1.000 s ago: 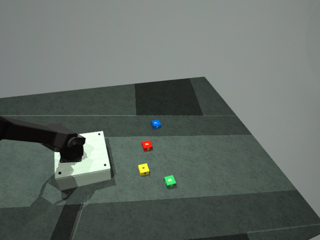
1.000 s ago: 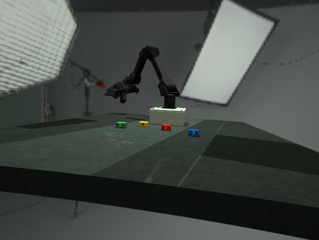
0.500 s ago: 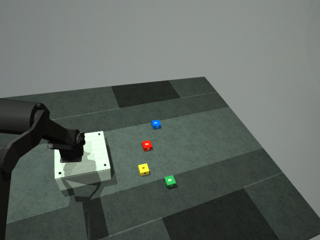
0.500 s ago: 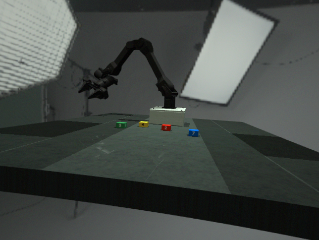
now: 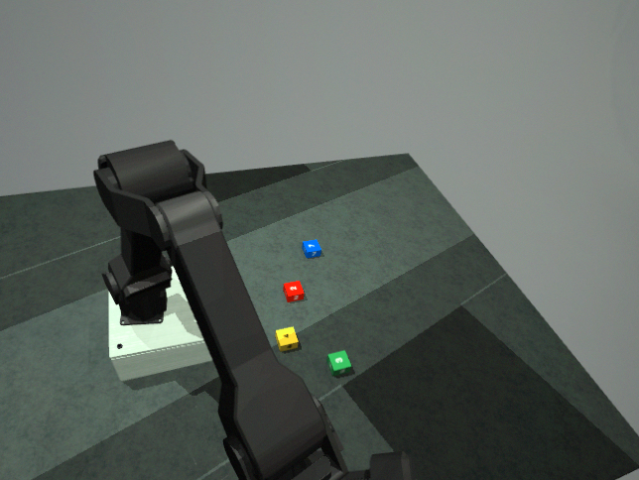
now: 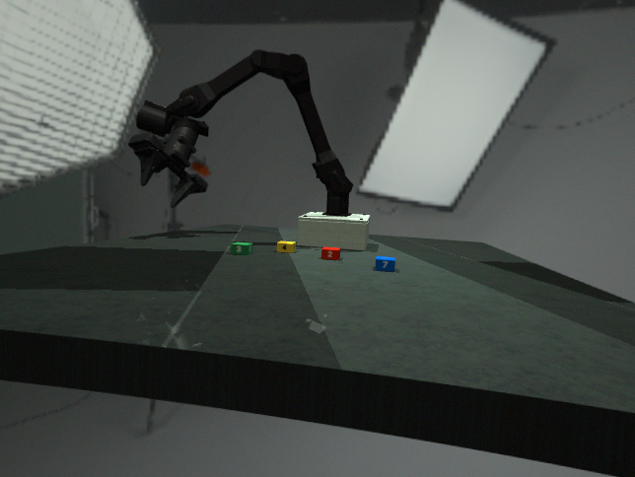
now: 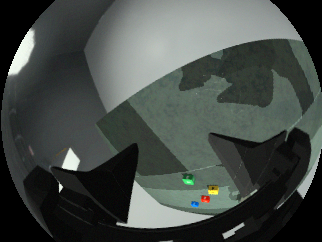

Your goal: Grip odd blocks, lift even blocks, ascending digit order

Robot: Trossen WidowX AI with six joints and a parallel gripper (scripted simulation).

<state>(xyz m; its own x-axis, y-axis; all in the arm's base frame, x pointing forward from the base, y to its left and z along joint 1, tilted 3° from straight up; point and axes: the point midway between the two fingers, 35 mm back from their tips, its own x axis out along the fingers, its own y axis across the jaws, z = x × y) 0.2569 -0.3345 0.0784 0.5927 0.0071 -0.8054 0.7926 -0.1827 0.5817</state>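
Hovering high above the table (image 6: pixel 461 328), the gripper (image 6: pixel 172 179) hangs with fingers spread, pinching nothing. Four blocks sit apart in a loose row: green 3 (image 6: pixel 241 248), yellow 4 (image 6: pixel 285 246), red 2 (image 6: pixel 330 253), blue 7 (image 6: pixel 385 264).

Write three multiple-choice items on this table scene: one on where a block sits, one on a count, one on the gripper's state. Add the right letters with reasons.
1. Which block sits nearest the white base?
A. blue block
B. yellow block
C. green block

2. How many numbered blocks are on the table?
A. three
B. four
C. five

3. How is the gripper now?
A. open, high above the table
B. shut on the red block
C. resting on the table

Answers:
1 B: the yellow block lies closest to the white base.
2 B: the blue block, red block, yellow one and green block.
3 A: the gripper hangs spread above the table, holding nothing.
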